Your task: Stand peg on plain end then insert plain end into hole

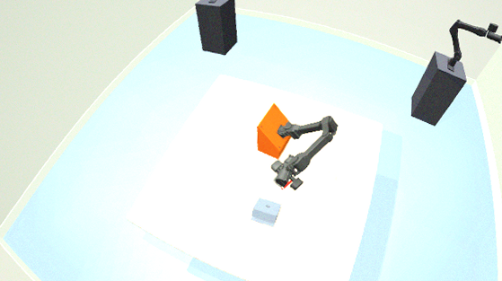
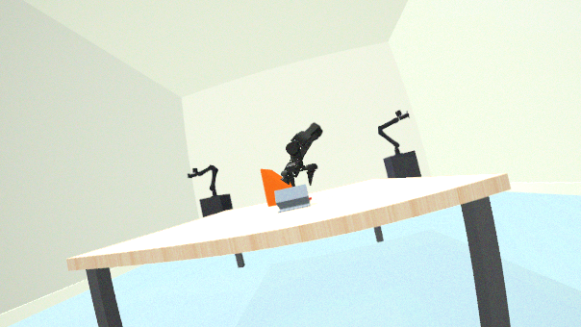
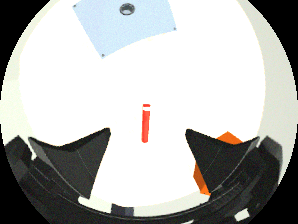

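The red peg (image 1: 287, 185) (image 2: 310, 198) (image 3: 145, 125) lies flat on the table, its white band (image 3: 146, 108) near the end towards the panel. My gripper (image 1: 286, 175) (image 2: 302, 185) (image 3: 148, 131) is open and empty, pointing down above the table. In the wrist view the peg shows between the two spread fingertips, slightly left of the middle; the fingers are not touching it. The light blue-grey sloped panel (image 1: 266, 216) (image 2: 290, 194) (image 3: 135, 30) stands beyond the peg. Its one round hole (image 1: 268, 206) (image 3: 127, 9) shows in its face; the exterior camera sees the panel from behind, hole hidden.
An orange wedge (image 1: 270, 123) (image 2: 269, 188) (image 3: 230, 137) stands on the table at the arm's base, behind the gripper. Two dark pedestals (image 1: 215, 27) (image 1: 437, 90) with small arms stand on the floor beyond the table (image 1: 194, 178) (image 2: 192, 245).
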Controlling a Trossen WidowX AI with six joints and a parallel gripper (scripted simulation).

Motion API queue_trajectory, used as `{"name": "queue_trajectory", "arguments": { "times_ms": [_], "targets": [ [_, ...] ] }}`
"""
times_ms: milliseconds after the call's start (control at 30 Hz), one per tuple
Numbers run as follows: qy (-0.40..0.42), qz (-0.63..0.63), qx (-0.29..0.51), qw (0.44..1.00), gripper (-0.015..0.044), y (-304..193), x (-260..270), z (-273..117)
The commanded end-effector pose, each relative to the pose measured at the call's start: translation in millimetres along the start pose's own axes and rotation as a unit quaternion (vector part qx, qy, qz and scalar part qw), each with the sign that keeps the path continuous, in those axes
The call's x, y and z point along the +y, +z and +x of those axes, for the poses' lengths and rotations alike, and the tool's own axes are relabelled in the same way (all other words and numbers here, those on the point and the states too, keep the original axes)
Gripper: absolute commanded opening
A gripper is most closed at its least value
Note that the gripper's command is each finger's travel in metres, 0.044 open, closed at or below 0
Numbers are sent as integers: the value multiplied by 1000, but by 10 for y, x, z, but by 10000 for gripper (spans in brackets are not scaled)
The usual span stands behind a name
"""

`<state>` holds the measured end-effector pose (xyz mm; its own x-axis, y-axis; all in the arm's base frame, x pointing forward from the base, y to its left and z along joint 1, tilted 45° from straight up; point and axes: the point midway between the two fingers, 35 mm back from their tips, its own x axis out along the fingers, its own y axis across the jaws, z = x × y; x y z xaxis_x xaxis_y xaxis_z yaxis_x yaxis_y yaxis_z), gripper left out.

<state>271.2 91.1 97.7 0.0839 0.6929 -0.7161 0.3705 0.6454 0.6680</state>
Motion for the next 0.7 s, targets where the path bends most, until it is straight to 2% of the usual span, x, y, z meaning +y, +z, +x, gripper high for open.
{"name": "queue_trajectory", "arguments": {
  "times_ms": [0,667],
  "targets": [
    [9,7,1,1000,440,41,-20,-46],
    [6,7,1,1000,440,66,-17,262]
  ]
}}
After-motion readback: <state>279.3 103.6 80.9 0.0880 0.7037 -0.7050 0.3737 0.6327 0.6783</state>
